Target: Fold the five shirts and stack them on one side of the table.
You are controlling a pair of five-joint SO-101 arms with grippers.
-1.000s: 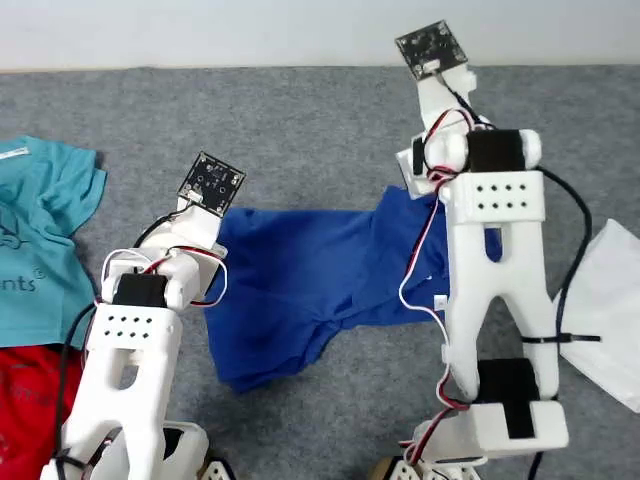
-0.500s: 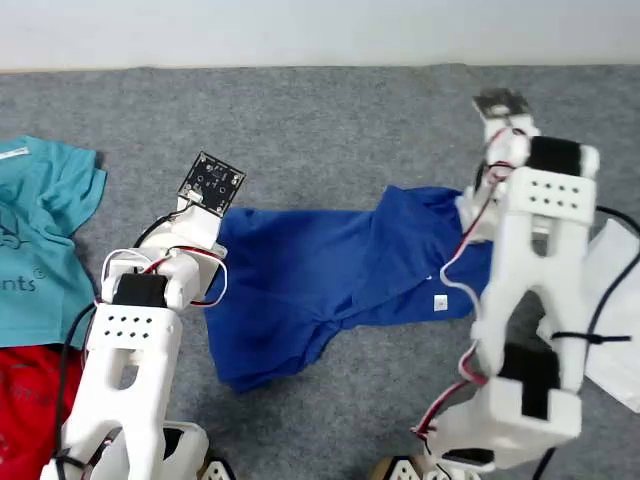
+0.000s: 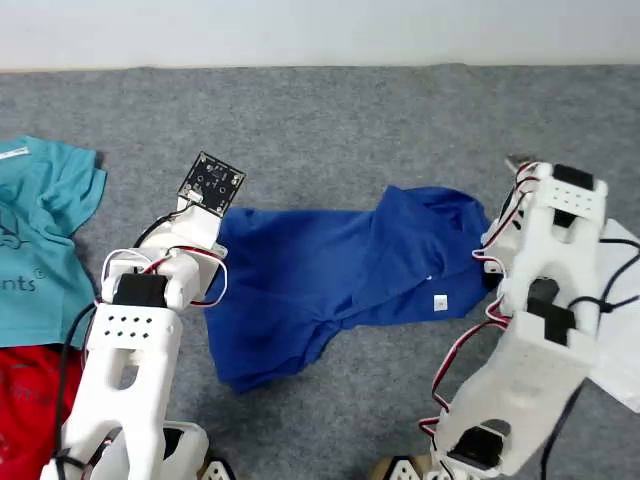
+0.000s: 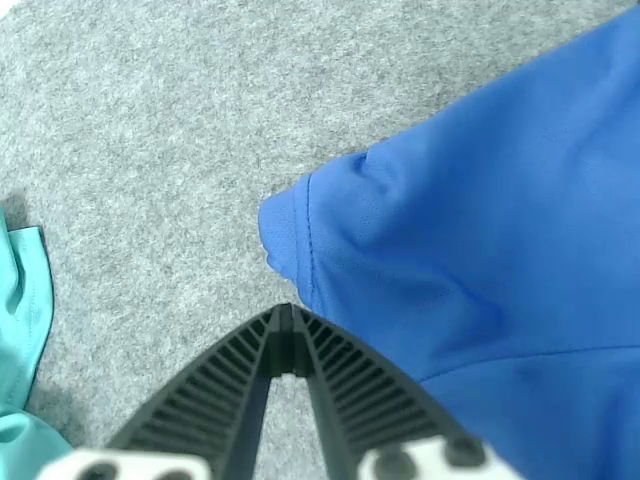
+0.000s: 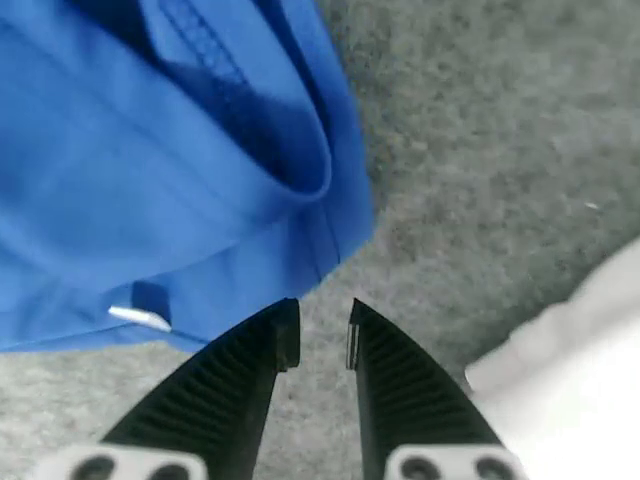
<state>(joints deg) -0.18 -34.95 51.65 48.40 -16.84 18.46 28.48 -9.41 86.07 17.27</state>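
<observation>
left claw (image 4: 291, 345): closed, empty, beside blue shirt (image 4: 480, 230)
right claw (image 5: 322, 335): slightly parted, near shirt hem
tip: pinch hem fully before folding

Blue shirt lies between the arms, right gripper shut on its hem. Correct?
No: the blue shirt lies between the arms, but the right gripper is open and empty beside the hem, per the right wrist view.

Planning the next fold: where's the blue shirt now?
In the high view the blue shirt lies mid-table, between left gripper and right gripper; teal shirt farther left.
</observation>
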